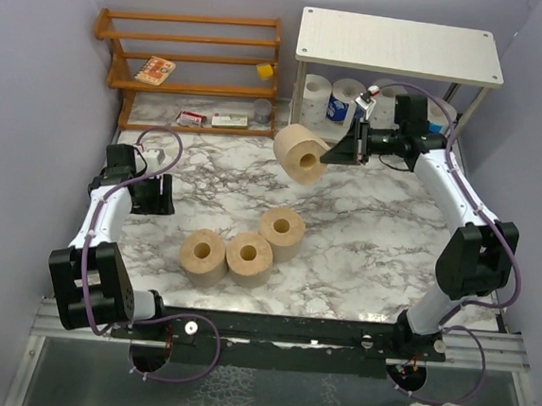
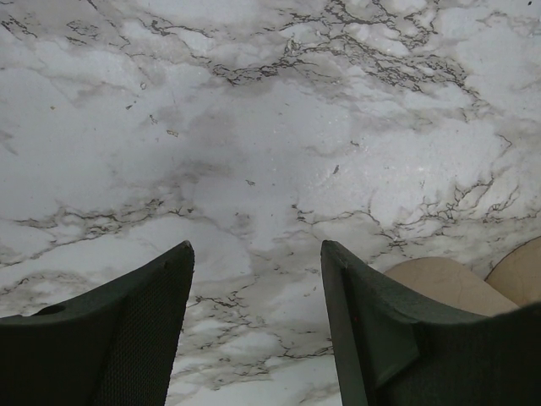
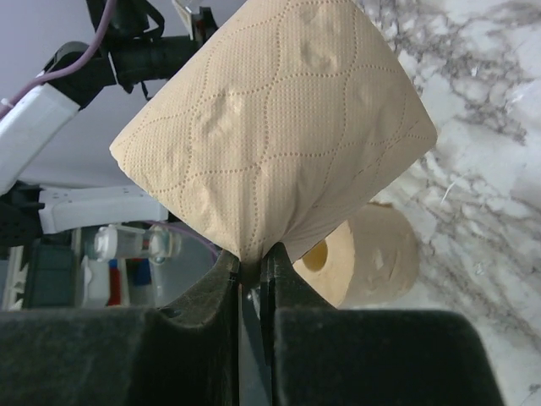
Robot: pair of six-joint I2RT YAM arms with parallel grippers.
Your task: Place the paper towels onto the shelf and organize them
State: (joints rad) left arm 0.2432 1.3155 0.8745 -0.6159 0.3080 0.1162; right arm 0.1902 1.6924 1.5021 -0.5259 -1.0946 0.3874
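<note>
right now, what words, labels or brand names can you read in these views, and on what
Nothing is legible in any view.
The packet on the wooden rack: print too small.
The red-and-white box and the white box on its bottom tier: print blurred.
The blue-and-white wrapped roll under the shelf top: markings too small.
The tan roll: embossed pattern only, no text.
</note>
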